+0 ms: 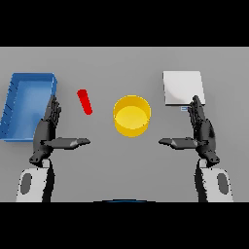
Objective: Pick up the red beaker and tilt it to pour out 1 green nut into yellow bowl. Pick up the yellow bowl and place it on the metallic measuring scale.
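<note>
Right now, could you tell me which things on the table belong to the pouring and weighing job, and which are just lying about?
For the job:
red beaker, left of the bowl
yellow bowl, mid-table
scale, far right
left hand and right hand, both open, holding nothing

Lying about:
blue tray, far left

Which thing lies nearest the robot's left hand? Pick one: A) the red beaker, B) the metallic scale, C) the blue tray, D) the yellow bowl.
C: the left hand has its fingers overlapping the edge of the blue tray, while the red beaker lies apart from it to the right.
</note>
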Action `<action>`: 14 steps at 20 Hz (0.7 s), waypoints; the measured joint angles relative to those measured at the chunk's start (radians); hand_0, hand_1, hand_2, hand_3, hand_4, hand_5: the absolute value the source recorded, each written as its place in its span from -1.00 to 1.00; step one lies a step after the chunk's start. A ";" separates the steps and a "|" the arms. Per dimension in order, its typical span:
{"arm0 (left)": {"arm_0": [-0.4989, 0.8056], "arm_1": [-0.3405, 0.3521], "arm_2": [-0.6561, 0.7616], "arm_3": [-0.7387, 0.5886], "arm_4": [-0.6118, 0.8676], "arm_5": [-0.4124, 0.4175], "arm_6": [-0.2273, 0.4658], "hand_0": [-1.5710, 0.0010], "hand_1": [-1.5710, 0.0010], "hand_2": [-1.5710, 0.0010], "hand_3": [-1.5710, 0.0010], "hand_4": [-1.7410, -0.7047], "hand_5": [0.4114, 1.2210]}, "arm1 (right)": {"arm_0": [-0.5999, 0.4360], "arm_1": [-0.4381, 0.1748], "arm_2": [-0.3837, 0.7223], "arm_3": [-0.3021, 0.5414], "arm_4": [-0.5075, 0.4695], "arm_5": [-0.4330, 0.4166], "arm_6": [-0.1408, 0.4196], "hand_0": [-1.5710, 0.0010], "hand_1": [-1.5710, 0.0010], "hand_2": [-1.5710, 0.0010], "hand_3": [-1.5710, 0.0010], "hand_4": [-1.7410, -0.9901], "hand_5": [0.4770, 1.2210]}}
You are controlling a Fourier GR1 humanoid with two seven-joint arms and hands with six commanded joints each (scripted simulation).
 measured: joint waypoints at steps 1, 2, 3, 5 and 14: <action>0.002 -0.003 -0.003 -0.002 -0.001 0.001 -0.002 1.00 1.00 1.00 1.00 0.04 -0.34 | -0.001 0.001 0.000 0.001 0.000 -0.001 0.001 1.00 1.00 1.00 1.00 0.50 -0.75; 0.006 -0.006 -0.007 -0.005 -0.004 0.002 -0.004 1.00 1.00 1.00 1.00 0.04 -0.34 | -0.003 0.002 0.001 0.002 0.001 -0.002 0.002 1.00 1.00 1.00 1.00 0.50 -0.75; 0.011 -0.011 -0.012 -0.009 -0.008 0.004 -0.005 1.00 1.00 1.00 1.00 0.04 -0.34 | -0.005 0.003 0.002 0.003 0.002 -0.003 0.002 1.00 1.00 1.00 1.00 0.50 -0.75; 0.021 -0.020 -0.023 -0.018 -0.017 0.009 -0.007 1.00 1.00 1.00 1.00 0.04 -0.34 | -0.009 0.005 0.003 0.007 0.005 -0.006 0.004 1.00 1.00 1.00 1.00 0.50 -0.75; 0.111 0.032 -0.132 -0.165 -0.137 -0.013 0.034 1.00 1.00 1.00 1.00 0.09 -0.39 | 0.045 -0.077 0.082 -0.072 0.162 -0.009 -0.048 1.00 1.00 1.00 1.00 0.37 -0.70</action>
